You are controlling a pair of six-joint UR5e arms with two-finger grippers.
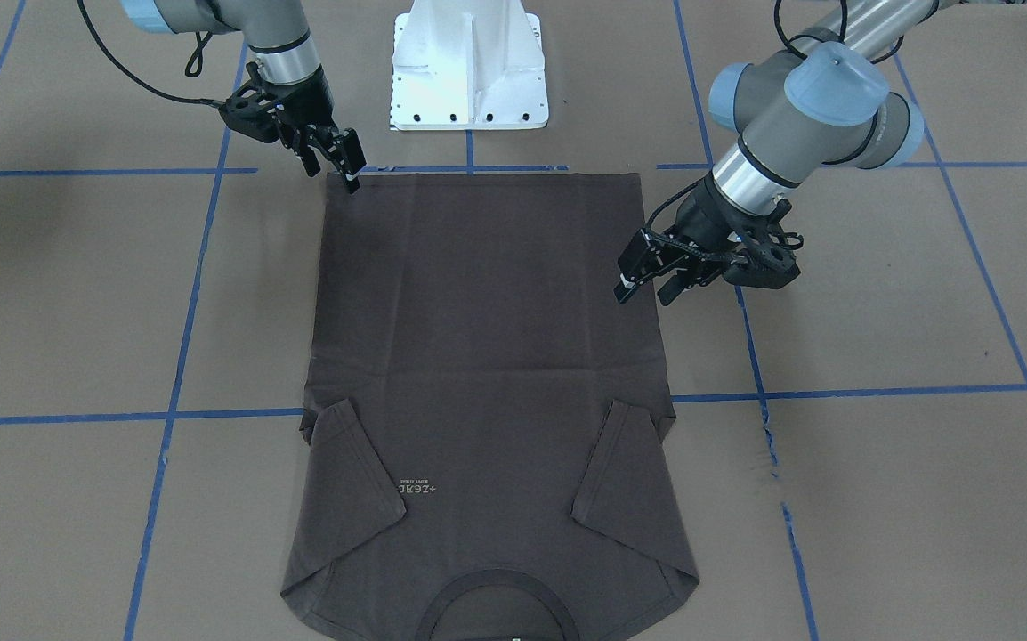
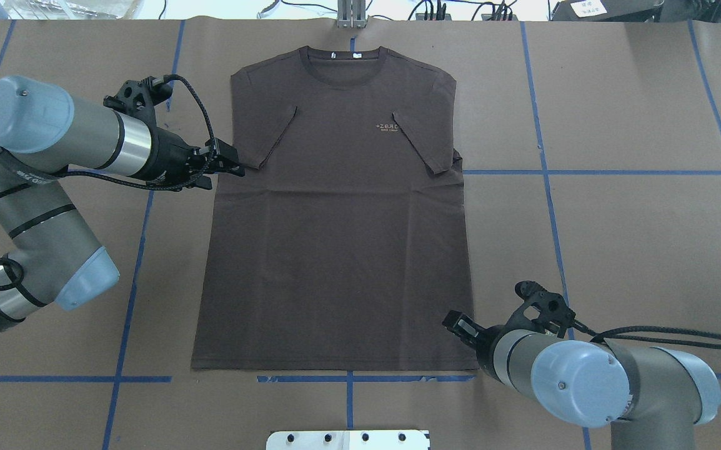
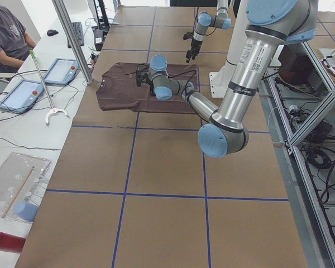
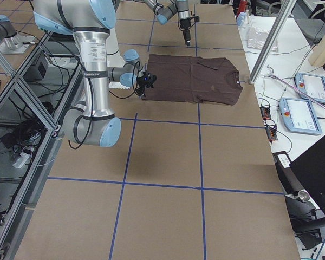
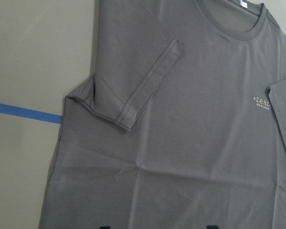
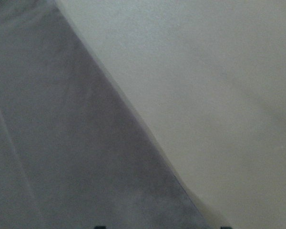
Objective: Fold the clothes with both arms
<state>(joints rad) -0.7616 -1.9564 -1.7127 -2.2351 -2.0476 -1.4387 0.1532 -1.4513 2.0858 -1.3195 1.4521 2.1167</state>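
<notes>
The dark grey-brown T-shirt [image 2: 335,250] lies flat and face up on the table, collar [image 2: 342,62] away from me and both sleeves folded inward. My left gripper [image 2: 235,165] is open and empty, just off the shirt's left edge beside the folded left sleeve [image 5: 148,86]; it also shows in the front view [image 1: 647,289]. My right gripper [image 2: 457,324] is open and empty, low over the shirt's near right hem corner [image 1: 340,178]. The right wrist view shows the shirt's edge [image 6: 62,143] close up and blurred.
The white base pedestal [image 1: 469,67] stands at the table's near edge, behind the hem. Blue tape lines [image 2: 616,172] cross the brown table cover. An operator [image 3: 5,33] and tablets [image 3: 61,70] are beyond the far edge.
</notes>
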